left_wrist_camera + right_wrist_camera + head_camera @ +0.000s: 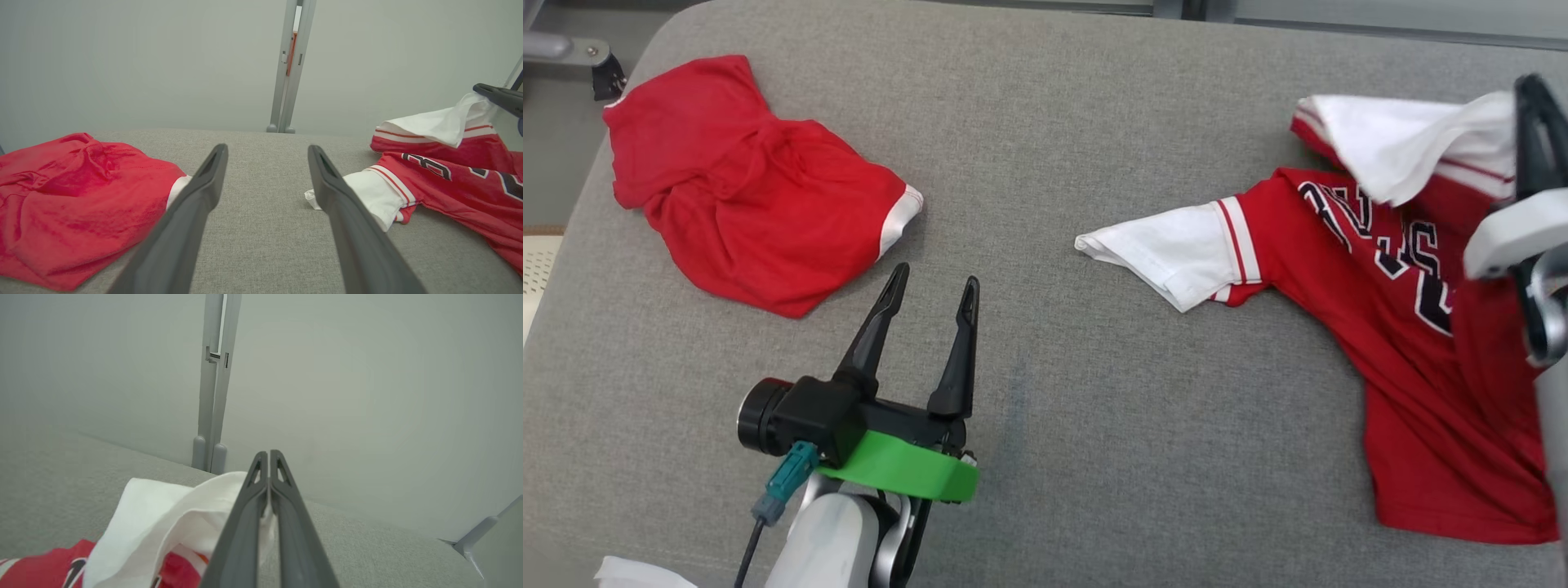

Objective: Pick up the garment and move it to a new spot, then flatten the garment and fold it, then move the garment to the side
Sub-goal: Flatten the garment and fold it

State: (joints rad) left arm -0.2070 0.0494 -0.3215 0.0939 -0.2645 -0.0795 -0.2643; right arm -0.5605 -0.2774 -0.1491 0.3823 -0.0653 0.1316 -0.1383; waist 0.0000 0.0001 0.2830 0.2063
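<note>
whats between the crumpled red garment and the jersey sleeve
Bare grey surface, in the head view. In the left wrist view the open left gripper points into that gap, touching neither the red garment nor the white sleeve of the jersey.

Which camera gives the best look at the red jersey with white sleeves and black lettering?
Head view: the red jersey with white sleeves shows almost whole, from above. Left wrist view: low, side-on, cut off at the edge. Right wrist view: one white sleeve pinched in the shut fingers of the right gripper.

I see one shirt (752, 188) lying far left on the padded surface (1054, 122), the jersey (1421, 367) at right, well apart.
</note>
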